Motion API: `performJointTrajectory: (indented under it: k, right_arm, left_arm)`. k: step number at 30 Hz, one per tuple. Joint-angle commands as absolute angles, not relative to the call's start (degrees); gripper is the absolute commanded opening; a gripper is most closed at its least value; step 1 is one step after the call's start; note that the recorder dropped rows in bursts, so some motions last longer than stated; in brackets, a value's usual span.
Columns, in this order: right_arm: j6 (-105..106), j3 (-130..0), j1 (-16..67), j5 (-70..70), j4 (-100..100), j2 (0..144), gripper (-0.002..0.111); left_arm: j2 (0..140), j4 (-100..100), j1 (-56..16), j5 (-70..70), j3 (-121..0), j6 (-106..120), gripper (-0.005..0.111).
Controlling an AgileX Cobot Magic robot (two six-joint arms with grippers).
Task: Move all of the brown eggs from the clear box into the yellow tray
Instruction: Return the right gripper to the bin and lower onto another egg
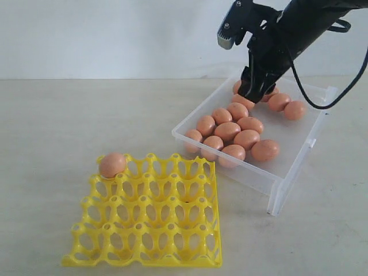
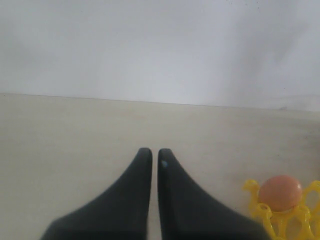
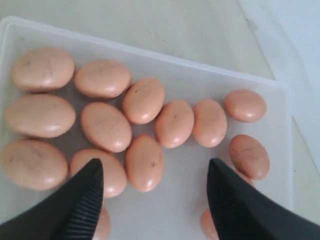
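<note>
Your right hand [image 3: 155,167] is standing partly open, holding nothing, with its two fingers [image 3: 80,202] spreading on either side of one egg [image 3: 145,162]. That egg is lying straight ahead of the hand, a little off the midline towards one finger. Its long axis is running across the line between the fingers, so a close would be meeting it over its narrow waist. I judge this to be what your coming move is turning on: go straight down and you are taking it the short way.

A neighbour [image 3: 112,170] is crowding it right by one finger, and that finger may be landing on the neighbour rather than beside it.

In the exterior view the right hand [image 1: 253,89] is hanging well above the far part of the box [image 1: 270,179]. Its tips are not touching anything. The eggs [image 1: 236,132] are lying loose in a cluster on the box floor.

The tray [image 1: 149,230] is sitting on the surface [image 1: 57,126] just beside the box. A lone egg [image 1: 112,165] is sitting in its far left corner cup.

Your left hand [image 2: 152,151] is resting empty, fingers nearly together, near that corner and well apart from the box. That is making the right arm the nearer one for this pick.
</note>
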State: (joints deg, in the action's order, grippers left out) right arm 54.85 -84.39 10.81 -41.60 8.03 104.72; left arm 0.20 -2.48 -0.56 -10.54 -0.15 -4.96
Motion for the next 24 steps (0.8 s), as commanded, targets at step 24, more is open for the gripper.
performJointTrajectory:
  k: [24]
  right_arm:
    - [75.5, -84.7, 11.5, -55.8, -0.7, 116.7, 0.054]
  left_arm:
    - [0.0, -2.4, -0.2, -10.3, 0.0, -4.9, 0.004]
